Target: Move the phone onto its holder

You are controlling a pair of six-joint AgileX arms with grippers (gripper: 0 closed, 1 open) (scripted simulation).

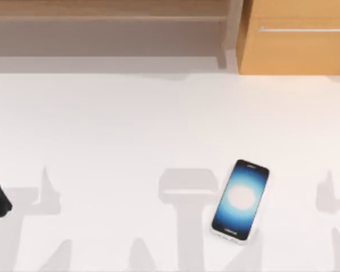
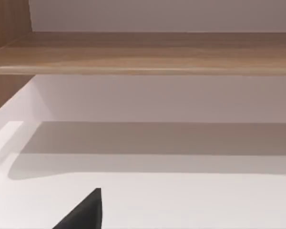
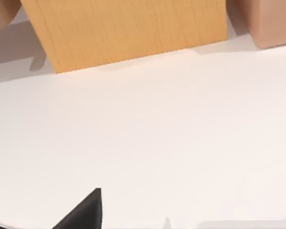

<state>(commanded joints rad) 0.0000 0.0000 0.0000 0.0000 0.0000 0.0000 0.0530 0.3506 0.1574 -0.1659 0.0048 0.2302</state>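
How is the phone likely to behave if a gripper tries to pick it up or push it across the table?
The phone lies flat, screen up, on the smooth white table, so a push would probably slide it. It looks thin and rigid, so gripping its edges may be awkward. The glossy screen may be slippery.

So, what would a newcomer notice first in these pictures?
The phone with its glowing blue-white screen, lying flat on the white table right of centre in the top view. Next, the orange wooden cabinet at the far right edge and the long wooden shelf at the back.
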